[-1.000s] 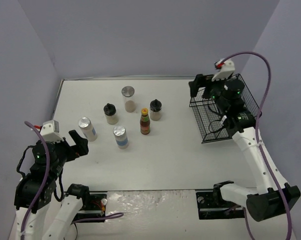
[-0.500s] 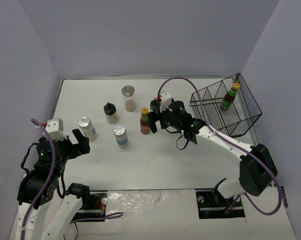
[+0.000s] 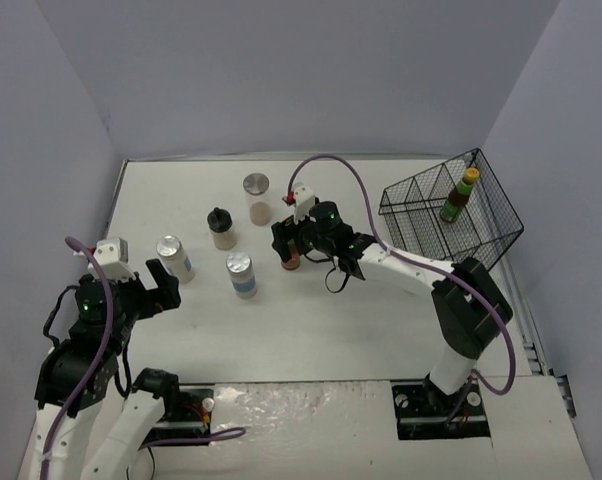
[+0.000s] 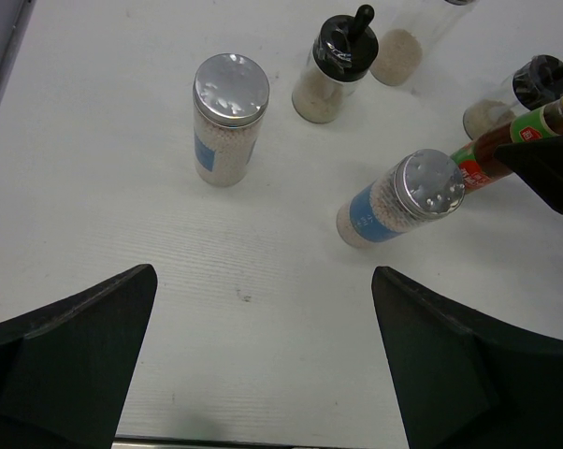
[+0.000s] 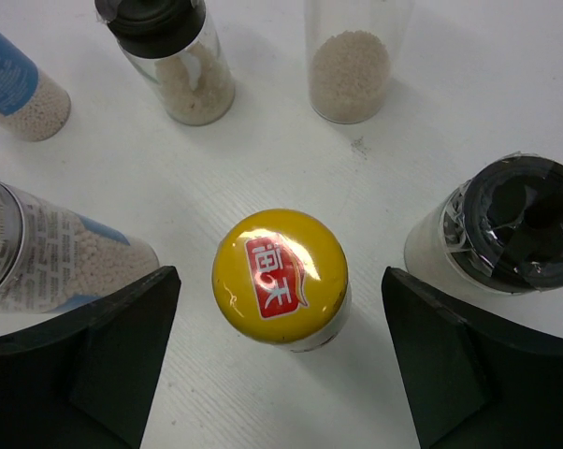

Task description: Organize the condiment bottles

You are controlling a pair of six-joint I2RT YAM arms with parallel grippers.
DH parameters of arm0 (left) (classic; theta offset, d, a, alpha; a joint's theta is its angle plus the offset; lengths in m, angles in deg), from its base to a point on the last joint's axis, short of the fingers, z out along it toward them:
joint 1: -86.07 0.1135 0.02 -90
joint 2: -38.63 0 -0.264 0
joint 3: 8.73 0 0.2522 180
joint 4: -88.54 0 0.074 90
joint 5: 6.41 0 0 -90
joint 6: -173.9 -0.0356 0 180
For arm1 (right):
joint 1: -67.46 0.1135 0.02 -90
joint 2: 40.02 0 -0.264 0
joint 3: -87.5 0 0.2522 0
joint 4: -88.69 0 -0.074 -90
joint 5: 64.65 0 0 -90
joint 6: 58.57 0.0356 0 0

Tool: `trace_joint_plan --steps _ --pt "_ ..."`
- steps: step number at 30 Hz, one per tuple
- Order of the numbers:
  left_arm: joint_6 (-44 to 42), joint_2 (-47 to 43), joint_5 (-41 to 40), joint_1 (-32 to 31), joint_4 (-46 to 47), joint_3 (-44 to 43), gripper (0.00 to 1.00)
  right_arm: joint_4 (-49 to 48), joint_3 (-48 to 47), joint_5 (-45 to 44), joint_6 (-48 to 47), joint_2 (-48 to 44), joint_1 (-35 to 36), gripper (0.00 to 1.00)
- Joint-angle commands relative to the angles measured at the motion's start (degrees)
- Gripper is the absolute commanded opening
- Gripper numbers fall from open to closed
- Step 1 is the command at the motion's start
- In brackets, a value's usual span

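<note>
Sauce bottle (image 5: 280,276), red cap logo (Chinese characters)

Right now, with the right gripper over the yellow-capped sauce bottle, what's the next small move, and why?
Probably close the right gripper on the sauce bottle: its yellow cap sits centred between the open fingers, untouched, with a black-lidded jar and a shaker close beside it.
</note>
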Motion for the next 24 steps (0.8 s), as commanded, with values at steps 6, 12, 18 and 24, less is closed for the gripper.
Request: trace_joint_plan --steps 6,12,18,24 --pt "-0.6 2.3 -0.7 -0.5 3.1 -2.1 0.97 -7.0 -4.7 -0.5 -0.5 1.9 0.6 0.54" --pt "-0.7 2.7 -0.7 -0.5 3.5 -1.9 0.97 -6.1 -5.1 -1.0 -0.8 2.0 0.6 0.14" --pt "-0.6 3.2 -0.5 -0.5 4.1 -2.1 0.97 -1.5 -4.3 -2.3 -0.4 -4.8 0.6 0.0" --pt "-0.7 4.7 -0.6 -0.6 4.1 -3.5 0.97 6.1 -6.2 -9.6 0.5 -16.0 -0.6 0.0"
